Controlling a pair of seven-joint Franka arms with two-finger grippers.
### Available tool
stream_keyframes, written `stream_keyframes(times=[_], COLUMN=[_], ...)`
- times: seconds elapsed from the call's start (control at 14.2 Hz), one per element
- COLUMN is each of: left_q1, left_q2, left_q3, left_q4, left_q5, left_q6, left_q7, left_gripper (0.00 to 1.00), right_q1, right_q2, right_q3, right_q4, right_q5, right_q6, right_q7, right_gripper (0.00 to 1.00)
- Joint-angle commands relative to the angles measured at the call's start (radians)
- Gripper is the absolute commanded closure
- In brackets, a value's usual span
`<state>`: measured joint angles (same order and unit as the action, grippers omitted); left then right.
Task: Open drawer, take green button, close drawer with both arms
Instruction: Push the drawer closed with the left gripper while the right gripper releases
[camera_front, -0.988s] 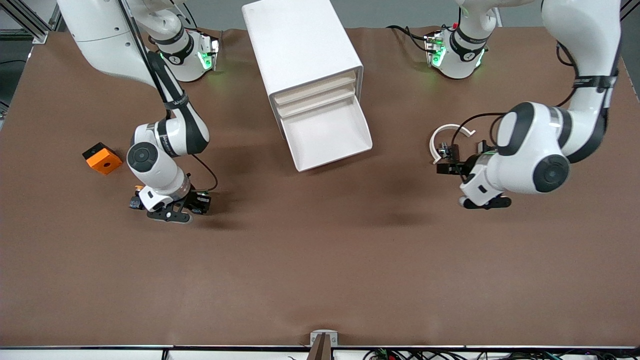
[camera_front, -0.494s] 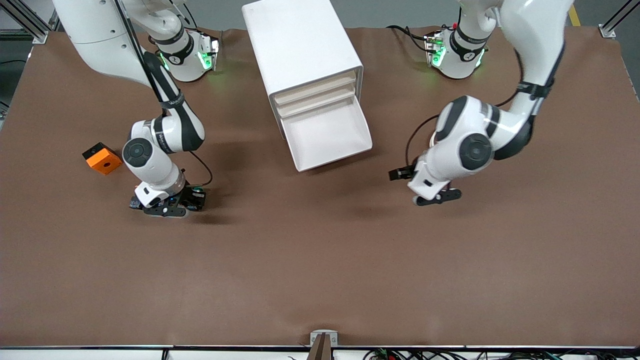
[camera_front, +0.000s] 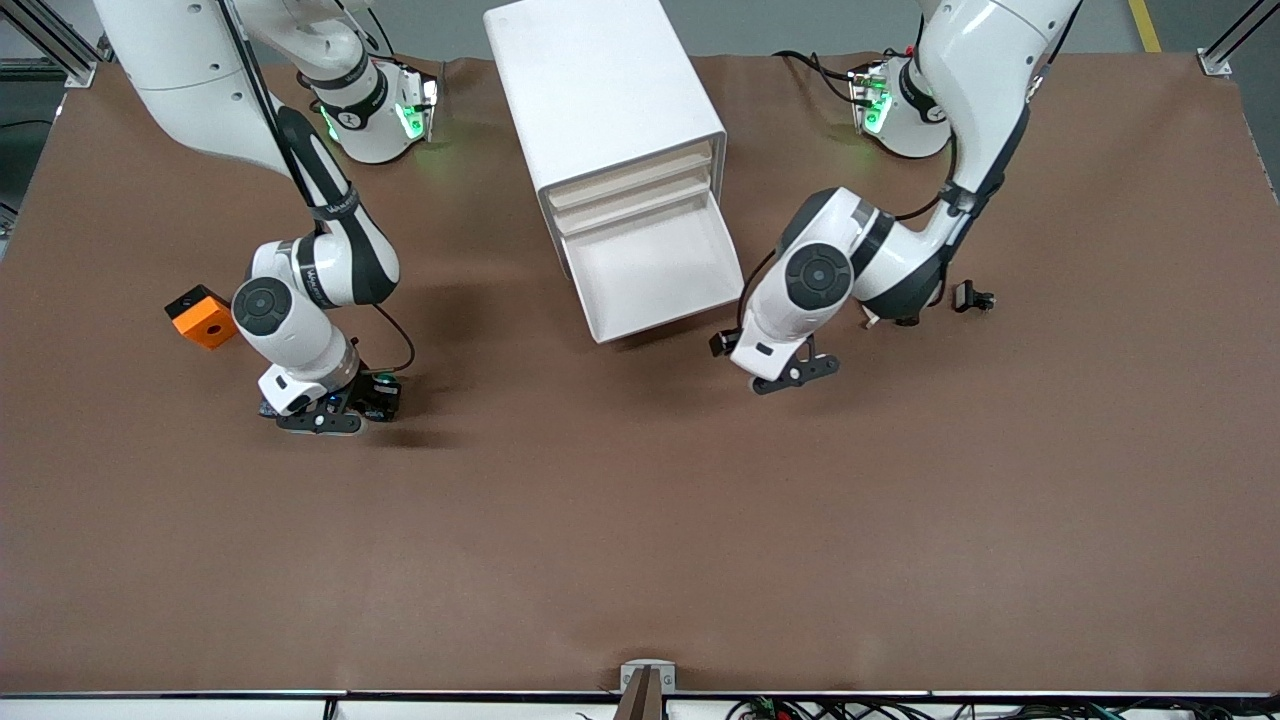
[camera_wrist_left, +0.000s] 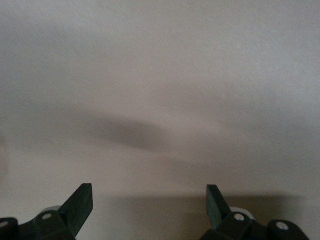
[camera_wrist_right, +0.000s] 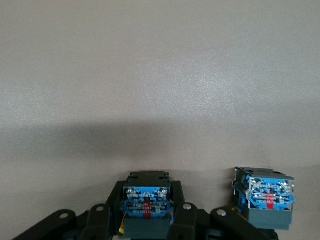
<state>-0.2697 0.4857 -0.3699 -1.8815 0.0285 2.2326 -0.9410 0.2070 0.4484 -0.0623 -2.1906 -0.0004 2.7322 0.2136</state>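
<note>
While brown matting (camera_front: 640, 520) covers the table, left fingers (camera_wrist_left: 80, 202) gape, right fingers (camera_wrist_right: 183, 220) clamp a button block (camera_wrist_right: 147, 202).

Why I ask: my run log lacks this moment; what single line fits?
drawer: open | right hand: shut on button, low by orange block | left hand: open, over table by drawer

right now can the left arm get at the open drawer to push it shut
Probably yes. The left gripper is open and empty, beside the drawer toward the left arm's end of the table, with nothing visible between them.
</note>
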Motion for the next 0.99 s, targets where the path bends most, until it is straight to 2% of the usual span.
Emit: stream_keyframes(times=[0.0, 0.28, 0.92], left_q1=[-0.045, -0.109, -0.172], left_q2=[0.023, 0.059, 0.083], left_q3=[0.003, 0.008, 0.005], left_q4=[0.034, 0.059, 0.068], left_q5=[0.024, 0.025, 0.024], left_q6=[0.001, 0.001, -0.007], left_q7=[-0.070, -0.140, -0.228], left_gripper=[0.00, 0.00, 0.00], right_q1=[-0.023, -0.021, -0.015], right_q2=[-0.030, -0.024, 0.010], right_q3=[0.018, 0.018, 0.018], right_q4=[-0.029, -0.017, 0.026], right_q5=[0.005, 0.046, 0.051], right_q6=[0.014, 0.014, 0.012], right_q7=[-0.010, -0.002, 0.000], right_gripper=[1.00, 1.00, 1.00])
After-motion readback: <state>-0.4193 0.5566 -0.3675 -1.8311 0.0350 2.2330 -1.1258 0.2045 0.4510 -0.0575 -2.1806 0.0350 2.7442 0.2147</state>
